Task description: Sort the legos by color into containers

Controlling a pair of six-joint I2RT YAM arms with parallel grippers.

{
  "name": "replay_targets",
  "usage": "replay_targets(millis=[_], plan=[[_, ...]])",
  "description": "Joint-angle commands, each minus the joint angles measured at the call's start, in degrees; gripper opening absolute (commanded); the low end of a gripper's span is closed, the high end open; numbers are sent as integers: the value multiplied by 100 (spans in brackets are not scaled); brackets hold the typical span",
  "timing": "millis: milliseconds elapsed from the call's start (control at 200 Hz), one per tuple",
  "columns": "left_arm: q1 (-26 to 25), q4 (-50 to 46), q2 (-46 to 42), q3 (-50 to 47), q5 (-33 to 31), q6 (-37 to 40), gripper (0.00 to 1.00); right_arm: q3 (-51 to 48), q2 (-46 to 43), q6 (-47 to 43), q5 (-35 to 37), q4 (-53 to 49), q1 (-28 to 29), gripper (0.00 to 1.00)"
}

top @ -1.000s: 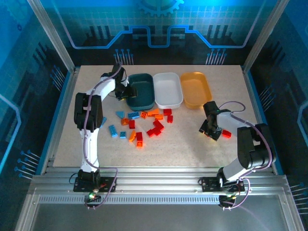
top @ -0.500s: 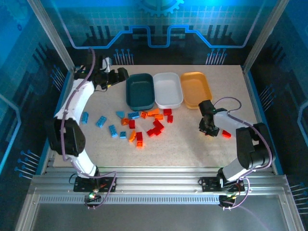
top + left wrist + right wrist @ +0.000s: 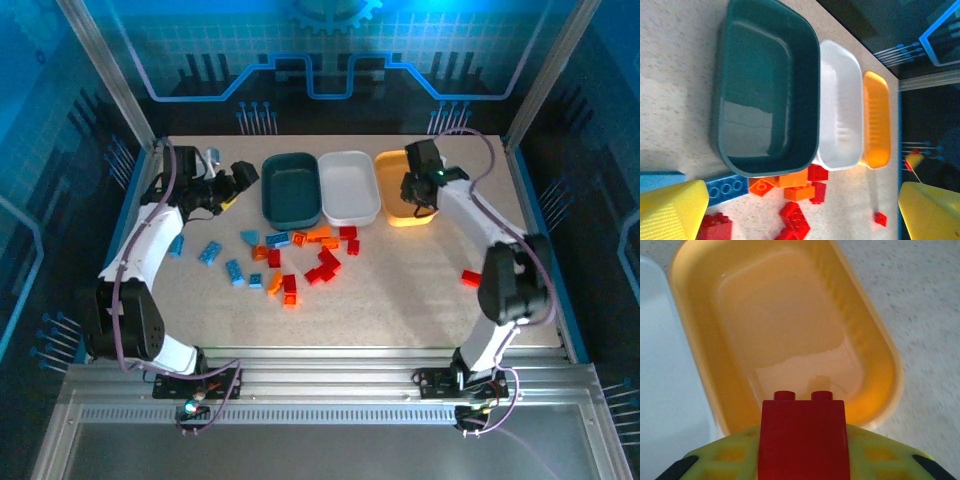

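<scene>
My right gripper hangs over the yellow-orange tub, shut on a red brick with two studs. Below it the yellow-orange tub is bare inside, with the white tub to its left. My left gripper hovers left of the dark teal tub, open and holding nothing. Its yellow fingers stand wide apart. The teal tub, white tub and yellow-orange tub lie in a row. Mixed red, orange and blue bricks lie in front of the tubs.
A lone red brick lies at the right of the table. Two blue bricks lie left of the pile. The white tub is bare inside. Metal posts and blue panels wall the table.
My right gripper has risen from beside the lone red brick and swung back over the yellow-orange tub, carrying a red brick. My left arm has swung left, away from the teal tub.
</scene>
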Motion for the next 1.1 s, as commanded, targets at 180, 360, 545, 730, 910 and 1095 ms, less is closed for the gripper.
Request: replay_targets(millis=[180,360,545,730,910,1095], plan=[[22,931,351,-226,793,-616,99,1344,1461,-484,-304,-567,-248,42],[22,1270,335,-323,938,-733,99,1305,824,-734,-373,-538,-157,67],[54,1065,328,-291,650,-707,99,490,-300,-624,-495,-281,543,66],[440,539,299,-388,-58,-920,99,-505,-493,-175,-695,112,2292,64],[885,665,280,-544,-107,-1223,99,159,436,63,-499,-135,3754,65],[954,819,262,-618,14,-1371,99,943,1471,223,-521,-532,4421,61]])
